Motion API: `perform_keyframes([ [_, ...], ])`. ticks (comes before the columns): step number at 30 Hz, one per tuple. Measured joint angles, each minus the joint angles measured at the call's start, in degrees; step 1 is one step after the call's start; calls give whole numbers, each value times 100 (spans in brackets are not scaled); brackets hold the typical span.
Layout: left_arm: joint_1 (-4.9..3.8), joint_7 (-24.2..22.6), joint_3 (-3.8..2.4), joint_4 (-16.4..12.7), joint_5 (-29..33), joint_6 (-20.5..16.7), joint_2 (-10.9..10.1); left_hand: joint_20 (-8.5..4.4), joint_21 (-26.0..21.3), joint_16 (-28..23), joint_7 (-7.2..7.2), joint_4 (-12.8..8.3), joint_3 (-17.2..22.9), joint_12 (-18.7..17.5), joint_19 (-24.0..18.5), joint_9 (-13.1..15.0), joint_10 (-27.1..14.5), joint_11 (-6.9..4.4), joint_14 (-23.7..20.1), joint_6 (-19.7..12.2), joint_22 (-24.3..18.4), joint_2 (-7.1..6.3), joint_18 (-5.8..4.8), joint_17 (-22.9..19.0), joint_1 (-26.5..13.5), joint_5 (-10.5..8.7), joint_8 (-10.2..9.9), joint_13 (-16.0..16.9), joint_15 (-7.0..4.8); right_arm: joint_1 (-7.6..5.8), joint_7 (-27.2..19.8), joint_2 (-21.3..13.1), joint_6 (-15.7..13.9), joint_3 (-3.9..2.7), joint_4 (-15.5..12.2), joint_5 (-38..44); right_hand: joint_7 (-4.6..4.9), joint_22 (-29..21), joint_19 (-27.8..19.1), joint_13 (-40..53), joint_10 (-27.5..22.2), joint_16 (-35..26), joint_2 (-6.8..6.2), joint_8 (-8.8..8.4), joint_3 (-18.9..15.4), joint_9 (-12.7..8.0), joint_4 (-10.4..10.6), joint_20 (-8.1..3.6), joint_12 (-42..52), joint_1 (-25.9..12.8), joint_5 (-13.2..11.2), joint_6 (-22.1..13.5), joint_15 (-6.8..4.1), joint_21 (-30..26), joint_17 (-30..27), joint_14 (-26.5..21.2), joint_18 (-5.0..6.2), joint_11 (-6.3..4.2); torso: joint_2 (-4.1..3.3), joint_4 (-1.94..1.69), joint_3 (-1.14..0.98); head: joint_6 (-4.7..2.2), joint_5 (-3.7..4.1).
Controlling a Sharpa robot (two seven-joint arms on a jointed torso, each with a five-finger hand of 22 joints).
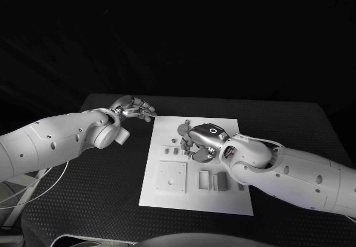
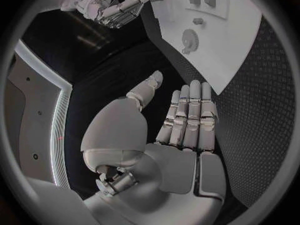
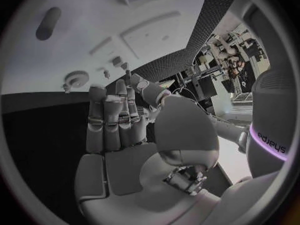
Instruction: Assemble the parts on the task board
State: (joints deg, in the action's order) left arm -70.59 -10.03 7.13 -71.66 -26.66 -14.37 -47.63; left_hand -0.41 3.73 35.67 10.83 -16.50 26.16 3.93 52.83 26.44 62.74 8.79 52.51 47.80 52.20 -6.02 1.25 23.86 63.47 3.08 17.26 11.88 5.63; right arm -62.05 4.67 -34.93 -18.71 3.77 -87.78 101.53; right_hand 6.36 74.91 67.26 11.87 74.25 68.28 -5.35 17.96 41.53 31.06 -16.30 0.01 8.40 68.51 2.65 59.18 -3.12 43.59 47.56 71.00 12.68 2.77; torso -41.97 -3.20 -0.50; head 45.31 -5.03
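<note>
Both white arms are reaching inward. The left hand (image 1: 138,109) is hovering with fingers straight and apart, holding nothing. The right hand (image 1: 200,140) is hanging palm-down, fingers loosely extended, probably holding a small part.

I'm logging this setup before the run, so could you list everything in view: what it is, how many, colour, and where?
table: one, black, textured top, under everything.
task board: one, white plate, middle of the table.
gear: one, grey, on the board's far end, near the right hand.
small parts: several, grey, on the board's left side; exact count unclear.
square plate: one, pale, on the board's near left.
upright blocks: a few, grey, on the board's near middle.
cable: one, white, hanging under the left arm.
left hand: silver, empty, fingers apart, off the board's far left corner.
right hand: silver, over the board, probably holding a small part.
</note>
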Motion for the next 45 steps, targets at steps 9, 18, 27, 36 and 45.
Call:
perform_keyframes([
  [9, 0, -4, 0, -8, 1, -17, 16, 0, 0, -22, 0, 0, 0, 0, 0, 0, 0, 0, 0, 0, -7, 0, 0, 6, 0, 0, 0, 1, 0, 193, -45, 191, 33, 111, 174, 11, 0, 0, 0, 19, 0, 0, -7, 0, 14, 4, -15, 1, -20, -6, -4, 0, 0, 0, 0, 0, -3, 1, -6, 7, 1, 105, -226],
  [18, 0, -4, 0, -8, 1, -25, 17, 0, 0, -22, 0, 0, 0, 0, 0, 1, 0, 0, 0, 0, -12, 0, 0, 13, 0, 0, 0, -4, 0, 254, -76, 280, 64, 190, 223, 20, 0, 0, 0, 37, -1, 0, -9, -12, 13, 3, -15, 3, -27, -6, -21, 0, 1, 0, 5, 1, -4, 2, -8, 11, -8, 168, -317],
  [27, 0, -4, 0, -8, 1, -26, 30, 0, 0, -22, 0, 0, 0, 0, 0, 1, 0, 0, 0, 0, -18, 0, 0, 18, 0, 0, 0, -4, 0, 299, -89, 353, 91, 236, 332, 53, 0, 0, -12, 38, 10, 0, -18, 6, 12, 5, -16, -8, -31, -13, -22, -1, 1, 0, 4, 1, -4, 14, -9, 10, -11, 212, -366],
  [36, 0, -4, 0, -9, 2, -25, 30, 20, 0, -45, 0, 0, 0, 0, -20, -4, 0, 0, 0, 0, -23, 0, 0, 24, 0, 0, 0, -9, 0, 334, -89, 409, 132, 245, 385, 98, 0, -1, -13, 37, 16, 0, -14, 6, 6, 9, -22, -8, -25, -12, 1, -1, 2, 0, 10, 1, -6, 20, -8, 12, -9, 252, -397],
  [45, 0, -1, 0, -14, 2, -24, 25, 20, 0, -45, 0, 0, 0, 0, -20, -4, 0, 0, 0, 0, -27, 0, 1, 29, 0, 0, 22, -9, 0, 345, -91, 423, 169, 255, 378, 112, -1, -1, -21, 36, 14, 0, 16, 6, 5, 7, -23, 1, -25, -26, 1, -1, 2, 0, 9, 1, -8, 21, -6, 14, -5, 280, -413],
])
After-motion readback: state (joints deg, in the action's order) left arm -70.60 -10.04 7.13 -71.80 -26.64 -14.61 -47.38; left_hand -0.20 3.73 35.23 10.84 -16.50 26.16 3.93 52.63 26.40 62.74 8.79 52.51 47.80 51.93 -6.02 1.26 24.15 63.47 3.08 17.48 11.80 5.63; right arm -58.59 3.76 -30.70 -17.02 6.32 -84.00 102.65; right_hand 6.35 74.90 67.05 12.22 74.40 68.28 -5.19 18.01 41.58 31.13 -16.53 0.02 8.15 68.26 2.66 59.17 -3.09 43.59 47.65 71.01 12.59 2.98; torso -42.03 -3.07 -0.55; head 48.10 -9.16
